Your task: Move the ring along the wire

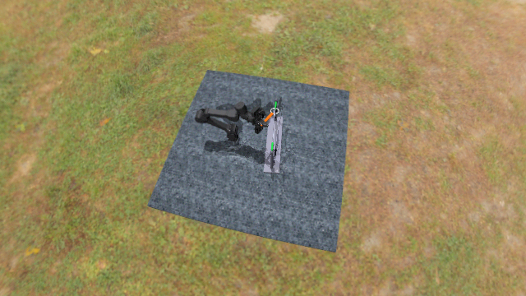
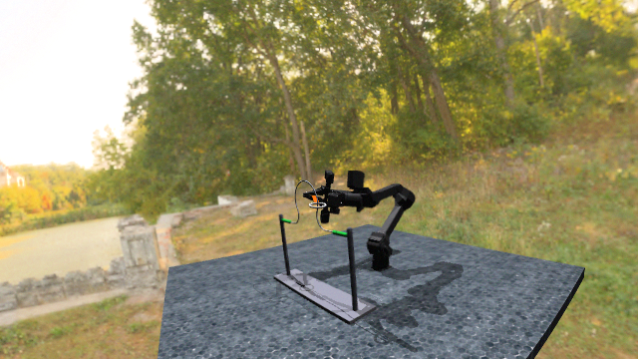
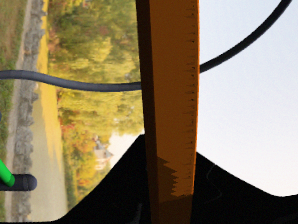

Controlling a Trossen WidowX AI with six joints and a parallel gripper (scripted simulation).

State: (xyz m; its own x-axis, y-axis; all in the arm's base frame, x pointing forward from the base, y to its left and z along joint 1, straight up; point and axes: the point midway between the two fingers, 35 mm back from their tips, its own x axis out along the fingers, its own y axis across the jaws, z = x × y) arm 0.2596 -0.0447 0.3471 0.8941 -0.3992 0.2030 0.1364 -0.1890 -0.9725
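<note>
On the dark pebbled slab (image 2: 498,299), set on grass (image 1: 82,164), stands a grey base plate (image 2: 329,299) with 2 black posts: the far post (image 2: 284,246) and the near post (image 2: 352,269). Each post top carries a short green section, one at the far post (image 2: 286,220) and one at the near post (image 2: 340,232). A thin grey wire (image 2: 297,196) runs between them, rising in a tall loop and dipping toward the near green section.

The arm (image 2: 394,209) is bolted to the slab behind the plate and reaches out level toward the wire. Gripper (image 2: 319,199): fingers nearly together, clamped on the orange handle (image 2: 315,198). In the wrist view the handle (image 3: 172,96) fills the centre as an upright orange bar, with the dark finger bodies around its lower part.

The ring (image 2: 317,204) sits at the handle's end, high above the plate, between the 2 posts and above their tops. In the exterior view it lies on the descending run of the wire; whether ring and wire touch is too small to tell. In the top view the ring (image 1: 274,110) appears over the plate's far end, close to the green section there (image 1: 276,104), with the handle (image 1: 268,117) angled back toward the arm.

The wrist view also shows the wire (image 3: 67,83) crossing behind the handle and 1 green section (image 3: 5,175) at the left edge.
</note>
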